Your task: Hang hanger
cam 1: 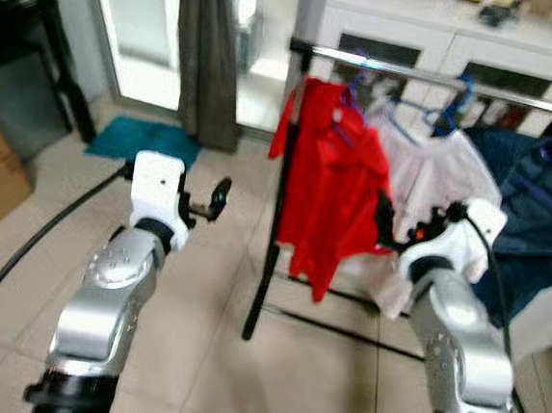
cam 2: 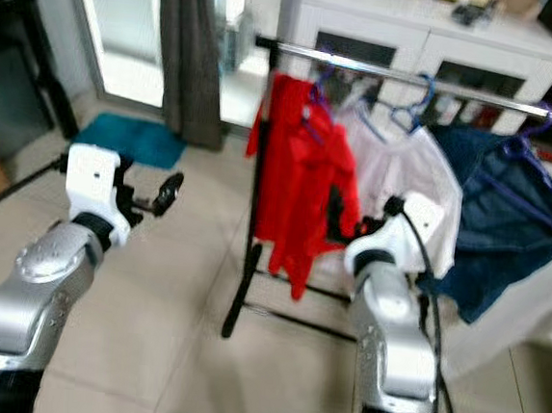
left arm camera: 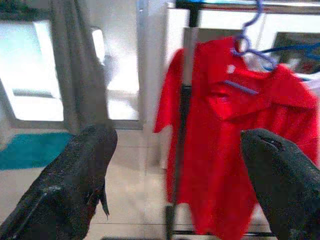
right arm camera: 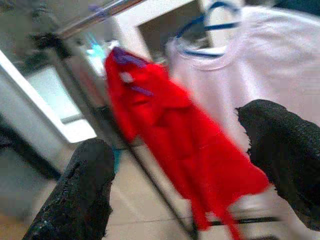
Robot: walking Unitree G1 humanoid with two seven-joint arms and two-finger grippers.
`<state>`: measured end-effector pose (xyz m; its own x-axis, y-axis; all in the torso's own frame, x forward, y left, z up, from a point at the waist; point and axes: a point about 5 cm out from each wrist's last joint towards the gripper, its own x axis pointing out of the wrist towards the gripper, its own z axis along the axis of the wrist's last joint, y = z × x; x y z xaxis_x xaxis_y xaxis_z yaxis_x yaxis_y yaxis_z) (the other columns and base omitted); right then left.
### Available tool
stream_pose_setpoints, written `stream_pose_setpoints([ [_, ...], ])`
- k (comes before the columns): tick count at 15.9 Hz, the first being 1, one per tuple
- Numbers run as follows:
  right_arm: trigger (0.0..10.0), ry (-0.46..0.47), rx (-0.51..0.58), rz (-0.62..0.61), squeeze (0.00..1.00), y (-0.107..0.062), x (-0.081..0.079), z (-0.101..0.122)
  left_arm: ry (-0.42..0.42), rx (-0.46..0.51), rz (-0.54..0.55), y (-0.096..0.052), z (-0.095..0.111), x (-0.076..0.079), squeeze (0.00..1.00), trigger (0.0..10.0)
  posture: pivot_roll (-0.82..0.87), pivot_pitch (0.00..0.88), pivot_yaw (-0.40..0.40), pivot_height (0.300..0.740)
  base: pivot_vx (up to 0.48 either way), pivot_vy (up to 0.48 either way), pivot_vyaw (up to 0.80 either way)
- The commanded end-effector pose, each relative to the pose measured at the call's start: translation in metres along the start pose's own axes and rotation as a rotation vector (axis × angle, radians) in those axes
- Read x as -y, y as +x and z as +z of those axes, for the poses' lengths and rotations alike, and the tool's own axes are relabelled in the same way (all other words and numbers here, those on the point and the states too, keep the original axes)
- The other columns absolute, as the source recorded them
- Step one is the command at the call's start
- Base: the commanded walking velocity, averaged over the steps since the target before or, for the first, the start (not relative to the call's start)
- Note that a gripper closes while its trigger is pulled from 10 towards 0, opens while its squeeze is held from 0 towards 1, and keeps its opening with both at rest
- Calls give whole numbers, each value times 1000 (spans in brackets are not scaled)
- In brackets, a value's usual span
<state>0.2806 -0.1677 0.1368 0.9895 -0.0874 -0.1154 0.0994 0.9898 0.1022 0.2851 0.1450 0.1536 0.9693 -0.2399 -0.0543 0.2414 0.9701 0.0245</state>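
Both grippers, left (cam 1: 220, 200) and right (cam 1: 387, 219), gape empty before your rail (cam 1: 442, 78); reversing carelessly snags the red shirt (cam 1: 328, 187).

Pale tiled floor (cam 1: 195, 354). Black-framed clothes rack (cam 1: 273, 216) standing on it, chrome rail (cam 1: 442, 78) on top. Hung from rail on hangers: red shirt (cam 1: 331, 187), white garment (cam 1: 434, 172), dark blue garment (cam 1: 537, 205). Teal mat (cam 1: 142, 140) on tiles by doorway. Black cable (cam 1: 21, 252) trailing from left gripper.
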Motion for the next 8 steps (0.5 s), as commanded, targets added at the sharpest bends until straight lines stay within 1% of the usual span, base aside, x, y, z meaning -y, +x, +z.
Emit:
stream_pose_setpoints([
  [1, 10000, -3, 25, 7, 0, 1, -2, 5, 15, 11, -9, 0, 3, 1, 0, 10000, -18, 0, -52, 740, 334, 0, 0],
  [2, 10000, -5, 26, 12, 0, 1, -3, 5, 13, 11, -10, 0, 2, 1, 0, 10000, -18, 0, -53, 740, 330, 0, 0],
  [3, 10000, 12, 11, 29, 0, 1, -4, 4, 7, 10, -10, 1, 2, 1, 0, 10000, -19, 0, -54, 740, 334, 0, 0],
  [6, 10000, 46, 13, 51, 0, 2, -6, 5, -1, 9, -8, 1, 1, 2, 0, 10000, -17, 0, -56, 740, 334, 0, 0],
  [8, 10000, 9, 16, 6, 0, 4, -3, 6, -10, -9, 20, 2, -1, 0, 0, 10000, -16, 0, -59, 740, 311, 0, 0],
])
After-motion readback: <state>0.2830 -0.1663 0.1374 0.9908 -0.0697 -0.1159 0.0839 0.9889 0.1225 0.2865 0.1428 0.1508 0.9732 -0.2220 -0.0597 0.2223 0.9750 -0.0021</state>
